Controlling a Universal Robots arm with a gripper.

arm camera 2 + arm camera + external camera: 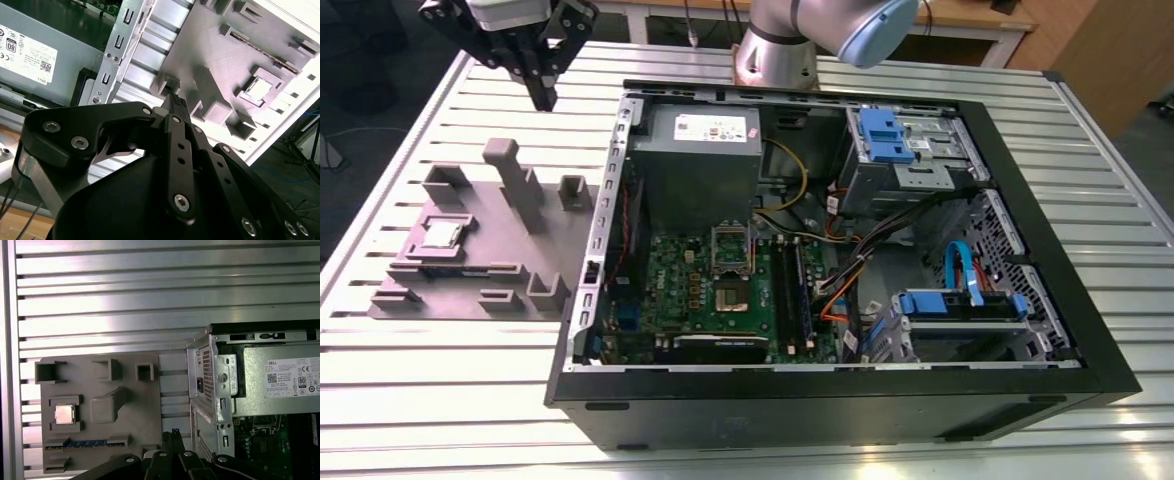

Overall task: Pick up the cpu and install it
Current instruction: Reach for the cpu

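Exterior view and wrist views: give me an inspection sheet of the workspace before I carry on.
Surface: slatted silver metal table bearing all the work.
Job's things: small square silver cpu lies in a recess of the grey moulded fixture plate; open black computer case beside it, green motherboard exposed.
Clutter: nothing seen.
End effector: black end effector shut, empty, above the table, apart from the cpu.
Cables: yellow, orange and blue cables inside the case.
Surroundings: wooden furniture beyond the table.
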